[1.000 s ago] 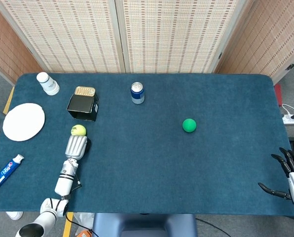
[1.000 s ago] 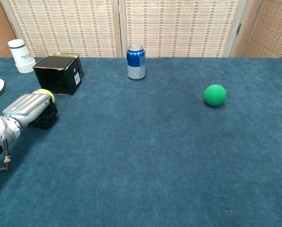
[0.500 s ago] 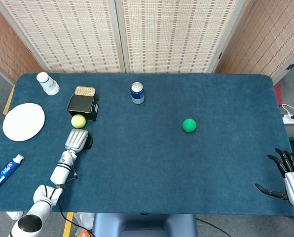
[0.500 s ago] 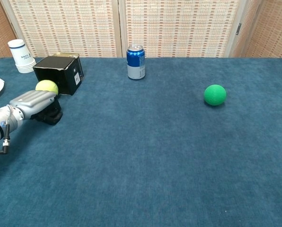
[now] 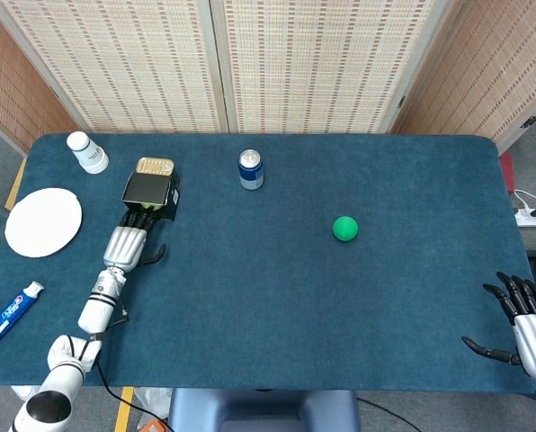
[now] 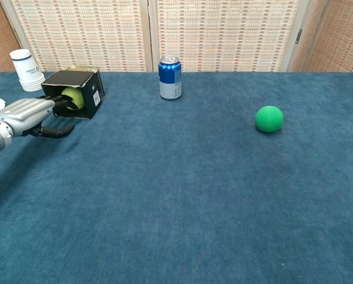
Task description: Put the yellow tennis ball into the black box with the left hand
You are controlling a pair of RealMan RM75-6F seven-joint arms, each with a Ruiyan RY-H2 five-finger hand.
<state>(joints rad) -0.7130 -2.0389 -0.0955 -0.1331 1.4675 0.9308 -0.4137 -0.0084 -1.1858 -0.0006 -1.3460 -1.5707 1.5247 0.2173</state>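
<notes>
Fingers spread and empty on the right hand (image 5: 524, 322), down at the near right edge of the table (image 5: 277, 297); sat well apart from everything in the task, so of no use here. Further in, on the left side, lay the left hand (image 6: 25, 112), by far the nearer one, stretched flat along the cloth and pointed straight away from the robot. Showed fingers extended and thumb splayed aside, apparently clamped on nothing. Directly ahead of those fingertips, touching or just beside them, sat the yellow tennis ball (image 6: 73, 97), already within the open mouth of the black box (image 6: 87, 87). Faced that mouth squarely toward the hand, on the same line as the fingers. Probably called for no more than a short push along that line, then a straight withdrawal.
</notes>
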